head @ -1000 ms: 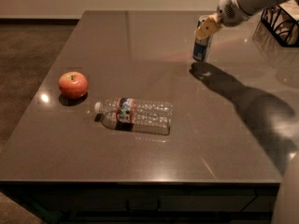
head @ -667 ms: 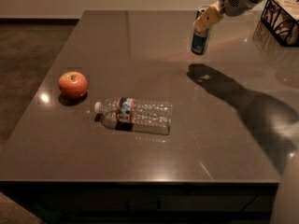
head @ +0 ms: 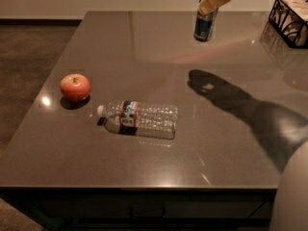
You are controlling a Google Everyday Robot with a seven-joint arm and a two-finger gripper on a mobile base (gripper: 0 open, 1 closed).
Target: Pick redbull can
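1. Far to the left of the gripper [head: 210, 5] and well below it in the view, a red apple [head: 75, 87] is sitting stem-up on the dark glossy table [head: 144, 47], well apart from the gripper.
2. Also left of the gripper and lower, but closer to it than the apple, a clear plastic bottle [head: 139, 119] is lying on its side. Its white cap is pointing toward the apple, and the two are near each other without touching.
3. The redbull can [head: 204, 27] is hanging in the gripper's grasp, roughly upright with a slight tilt. Its blue and silver lower part is showing just under the gripper, and its shiny top rim is reaching the upper edge of the view.
4. The gripper is sitting at the very top of the view, over the far part of the table. It is clamping the can's upper part, with one tan finger [head: 215, 0] lying across it.
5. Below the gripper, the arm's shadow [head: 216, 86] is falling on the tabletop, apart from the can, so the can is hanging clear of the surface.
6. To the right of the gripper, a black wire basket [head: 278, 14] is standing at the table's far right corner, near the gripper but not touching it.
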